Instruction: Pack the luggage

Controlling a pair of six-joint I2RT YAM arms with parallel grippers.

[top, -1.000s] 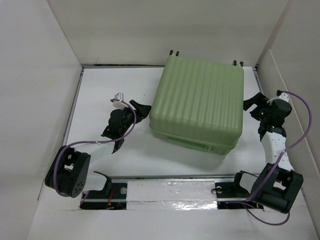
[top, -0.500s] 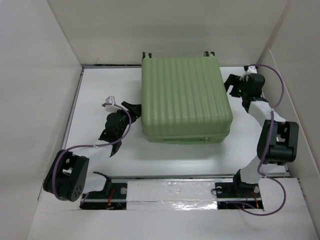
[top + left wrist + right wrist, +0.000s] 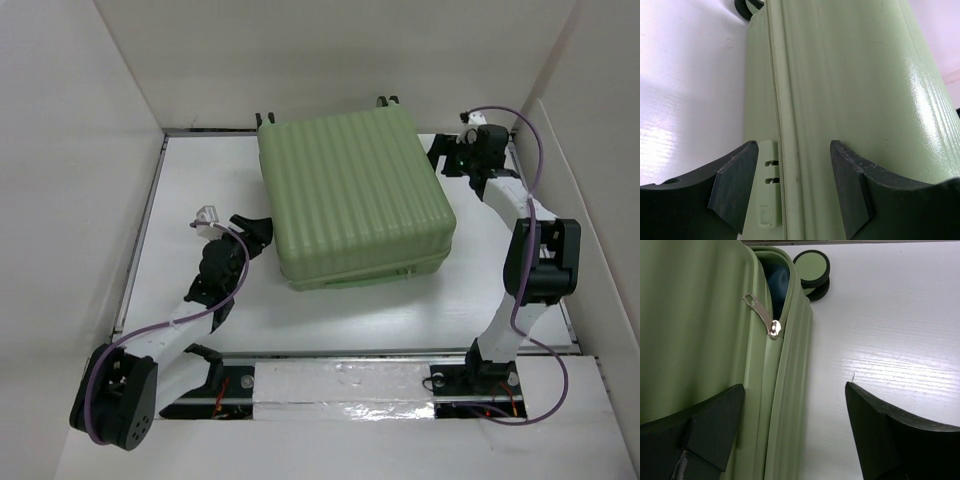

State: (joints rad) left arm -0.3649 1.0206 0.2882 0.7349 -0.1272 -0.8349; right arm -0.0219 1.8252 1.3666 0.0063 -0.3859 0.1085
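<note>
The luggage (image 3: 355,195) lies flat on the white table (image 3: 190,180) in the upper middle of the top view, ribbed green shell upward, turned a little off square; its wheels (image 3: 385,99) point toward the back wall at the top of the frame.

The left arm (image 3: 215,275) reaches in from the lower left, and the left jaws sit just beside the case's left edge; in the left wrist view the two dark fingers (image 3: 735,185) are spread apart, released, with the case's side seam running up between them; a pale lock panel (image 3: 768,175) with two dark slots lies close to the left finger; whether either finger touches the shell cannot be told.

The right arm (image 3: 530,250) stretches up the right side of the top view, and the right jaws are near the case's upper right corner; in the right wrist view they are wide apart and grasp nothing, one finger (image 3: 710,435) over the green shell, the other over bare table; above them a silver zipper pull (image 3: 760,310) hangs at the end of a partly unzipped seam; blue lining (image 3: 777,277) shows in the gap; a black wheel with a green hub (image 3: 812,265) sits at the top of that frame.
</note>
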